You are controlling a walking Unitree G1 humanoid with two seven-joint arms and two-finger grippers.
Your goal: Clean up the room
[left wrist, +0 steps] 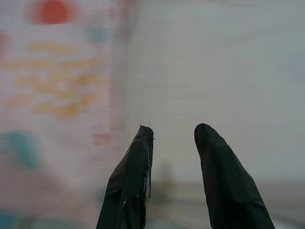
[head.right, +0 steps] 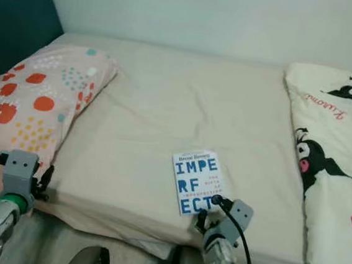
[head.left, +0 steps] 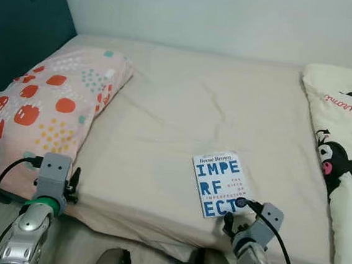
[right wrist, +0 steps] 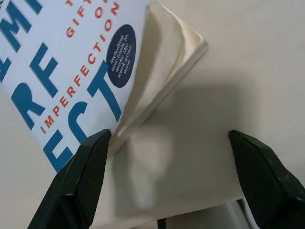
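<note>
You are at the very start of the pickup — the paperback book (head.left: pixel 221 184) lies flat on the beige sheet of the bed (head.left: pixel 184 108), near the front edge and right of the middle, not yet lifted. Its white cover with blue block letters faces up, and in the right wrist view the near corner of the cover curls up off the pages.

Your right gripper (right wrist: pixel 167 143) sits at that near corner with its 2 black fingers spread wide; one fingertip (right wrist: pixel 97 143) is right against the edge of the cover, the other is well out over bare sheet. Nothing is gripped yet.

Your left gripper (left wrist: pixel 174 136) hangs low at the front of the bed, beside the pink pillow (head.left: pixel 41 106) with red and orange spots. Its fingers stand a little apart with nothing between them, but the gripper is moving.

As far as you can judge, all the tidying is left: the book has to be grasped, lifted and put away, and no place for it is in sight. The cartoon-print blanket (head.left: pixel 343 142) lies along the right side of the bed — whether it needs straightening you cannot tell.
</note>
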